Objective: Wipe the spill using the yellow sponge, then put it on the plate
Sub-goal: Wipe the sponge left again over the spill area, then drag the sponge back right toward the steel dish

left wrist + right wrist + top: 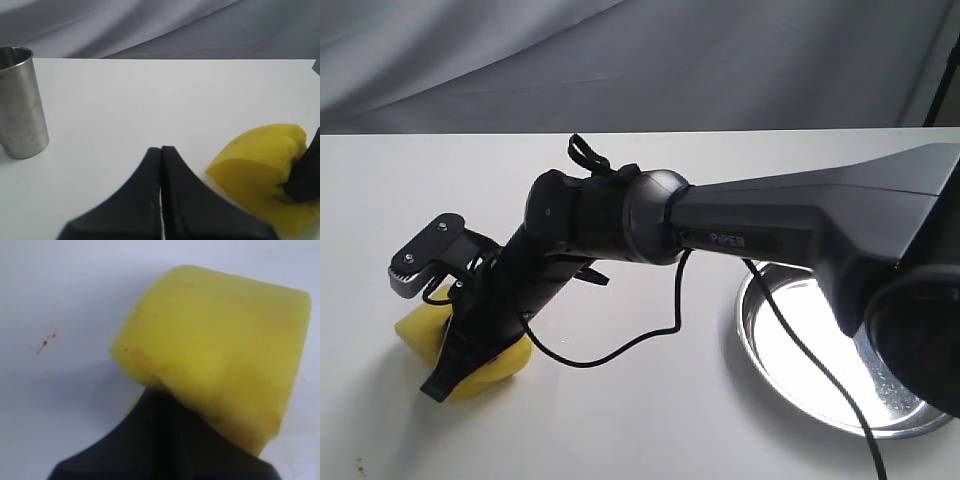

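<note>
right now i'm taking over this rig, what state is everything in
Left claw: shut, empty, held up above the table.
Right claw: shut on the yellow sponge, which is squeezed and down at the table, well away from the plate.
Spill: no puddle in view, only brown specks by the sponge. Anything under the sponge is hidden.
To do: finish wiping if needed, then put the sponge on the plate.

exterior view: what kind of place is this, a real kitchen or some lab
Most likely a robot test bench, not a kitchen: a plain white table, a grey cloth backdrop hung behind it, and just a few props, a sponge, a steel plate and a metal cup.
</note>
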